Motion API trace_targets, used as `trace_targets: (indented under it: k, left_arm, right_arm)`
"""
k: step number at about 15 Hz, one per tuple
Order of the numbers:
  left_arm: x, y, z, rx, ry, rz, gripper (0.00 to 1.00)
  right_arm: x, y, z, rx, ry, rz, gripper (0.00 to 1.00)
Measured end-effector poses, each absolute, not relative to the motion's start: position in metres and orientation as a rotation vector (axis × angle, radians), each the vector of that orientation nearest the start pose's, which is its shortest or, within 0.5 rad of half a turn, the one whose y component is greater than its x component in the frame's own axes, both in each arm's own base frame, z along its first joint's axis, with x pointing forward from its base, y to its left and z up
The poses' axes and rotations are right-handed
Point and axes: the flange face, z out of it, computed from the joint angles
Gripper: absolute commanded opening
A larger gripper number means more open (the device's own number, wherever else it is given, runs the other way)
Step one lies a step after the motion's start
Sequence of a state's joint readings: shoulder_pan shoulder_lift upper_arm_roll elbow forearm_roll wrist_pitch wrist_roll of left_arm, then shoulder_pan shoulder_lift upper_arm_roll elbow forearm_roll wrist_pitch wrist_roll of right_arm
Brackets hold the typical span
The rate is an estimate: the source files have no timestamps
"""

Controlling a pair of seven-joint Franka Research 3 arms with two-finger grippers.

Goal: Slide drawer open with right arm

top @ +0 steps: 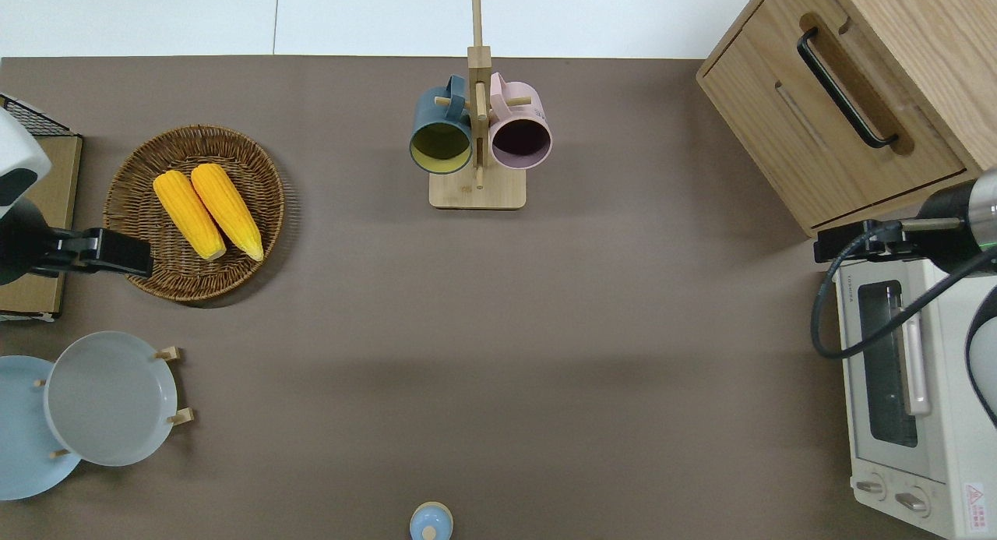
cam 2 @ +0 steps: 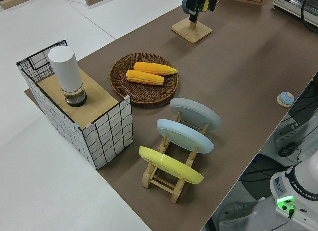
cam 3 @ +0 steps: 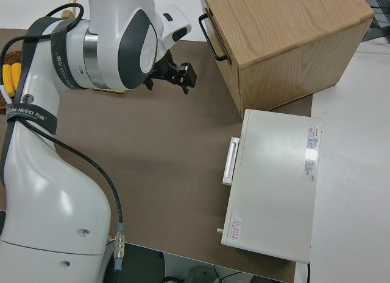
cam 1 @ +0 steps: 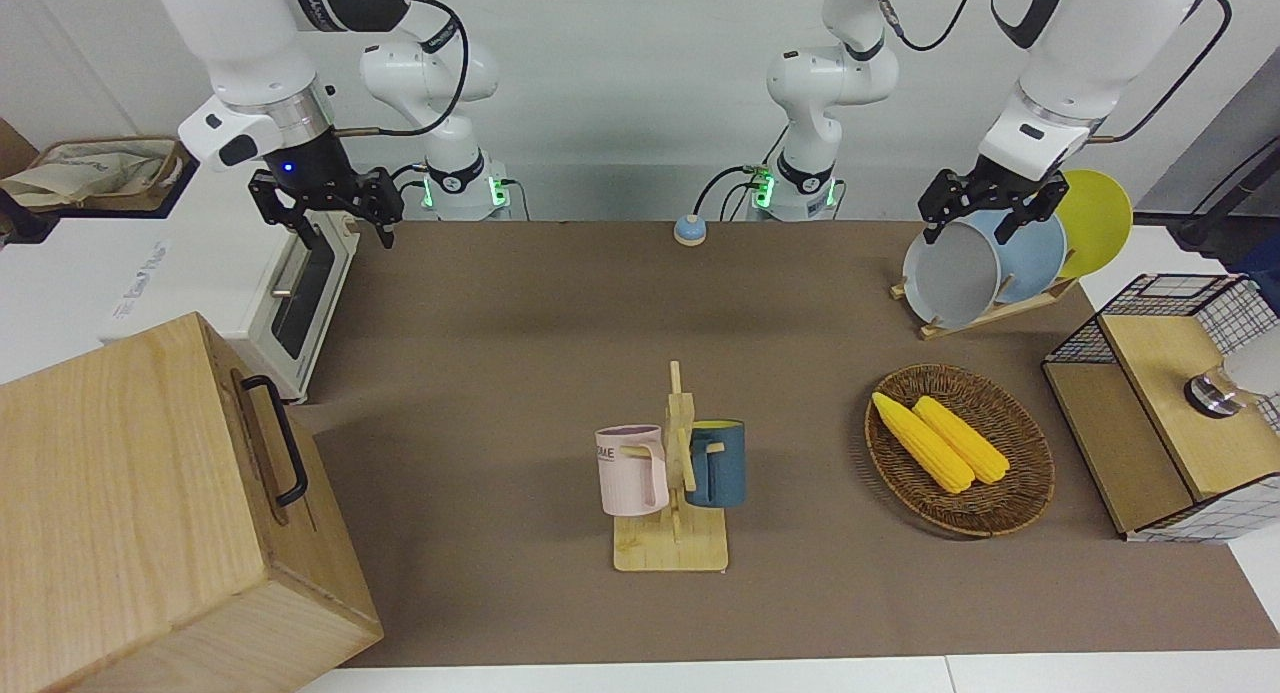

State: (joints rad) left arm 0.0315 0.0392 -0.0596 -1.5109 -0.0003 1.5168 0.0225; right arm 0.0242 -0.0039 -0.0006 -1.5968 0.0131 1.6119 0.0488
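While the grained light-wood drawer [top: 837, 135] sits closed, the black-fingered right gripper [cam 1: 338, 219] hangs spread, empty; left arm parked.

My table [top: 623, 306] has a brown mat — on it: mug stand [top: 477, 191] mid-table, corn basket [top: 195, 213] and plate rack [cam 1: 985, 313] twd my left arm's end, small blue knob [top: 431, 522] nearest me. Wood box w/ drawer [top: 837, 127], white toaster oven [top: 907, 400] at my right arm's end — wire cabinet [cam 1: 1165, 423] opposite.
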Motion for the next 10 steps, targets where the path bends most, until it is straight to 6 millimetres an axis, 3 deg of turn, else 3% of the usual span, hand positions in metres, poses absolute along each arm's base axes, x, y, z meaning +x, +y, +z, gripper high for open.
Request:
trace_targets:
  k: [10]
  left_arm:
    - [0.5612,-0.0151,0.6261,-3.143,0.080,0.052,0.99]
  right_arm:
    - [0.5582,0.0165,0.6209,-3.137,0.031,-0.039,0.983]
